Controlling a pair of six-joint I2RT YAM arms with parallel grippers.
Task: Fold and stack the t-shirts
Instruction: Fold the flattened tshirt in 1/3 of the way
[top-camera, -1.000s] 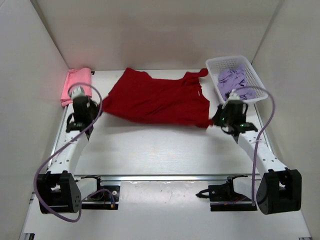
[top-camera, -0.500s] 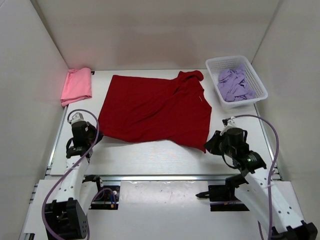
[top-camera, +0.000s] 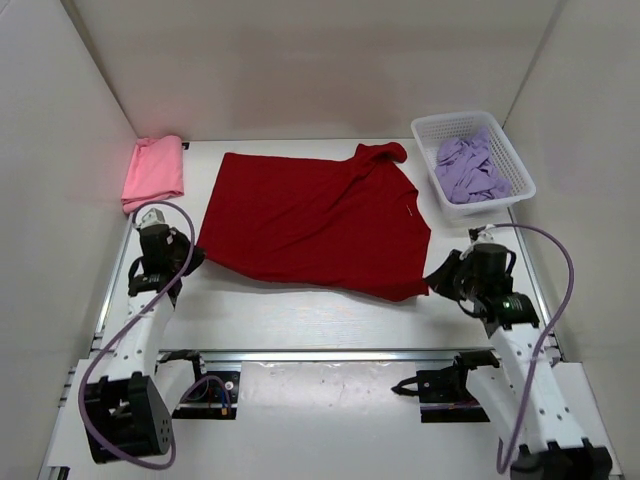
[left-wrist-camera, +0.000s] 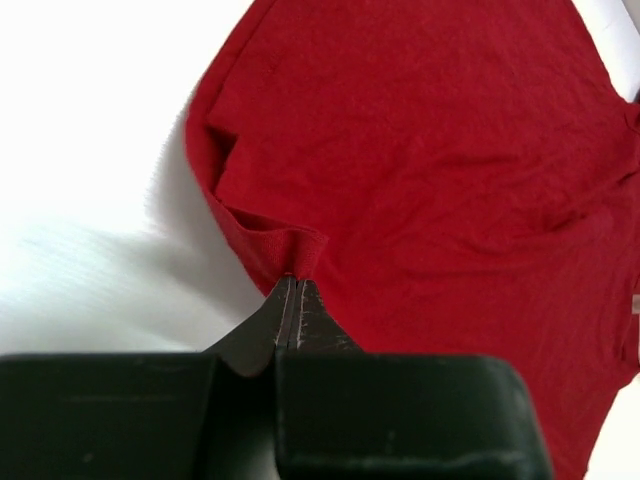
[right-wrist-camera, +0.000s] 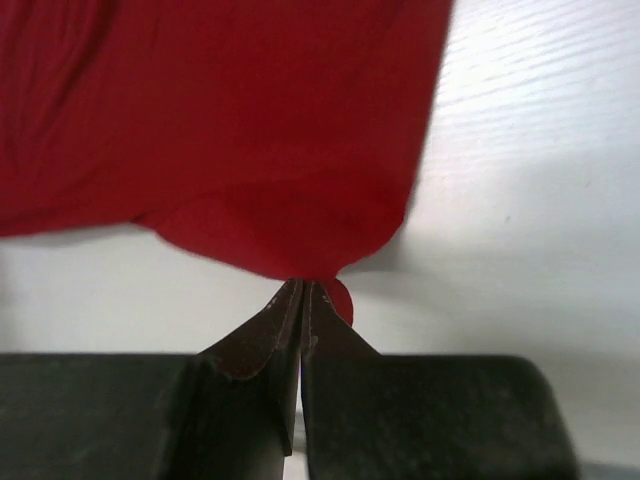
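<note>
Across the middle of the desk (top-camera: 310, 318) the dark red shirt (top-camera: 315, 225) lies spread nearly flat, its two near corners pinched. The left pincer (left-wrist-camera: 292, 290) is clamped on one corner and the right pincer (right-wrist-camera: 302, 290) on the other (both jaws pressed tight on cloth). The pink shirt (top-camera: 153, 172) lies at the far left, and the lavender shirt (top-camera: 468, 168) sits crumpled in the white basket (top-camera: 487, 205).

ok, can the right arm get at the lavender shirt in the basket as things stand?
Probably not yet: the right gripper is shut on a corner of the dark red shirt. Once released, the way looks free; the lavender shirt lies in the open-topped basket beyond that arm.
</note>
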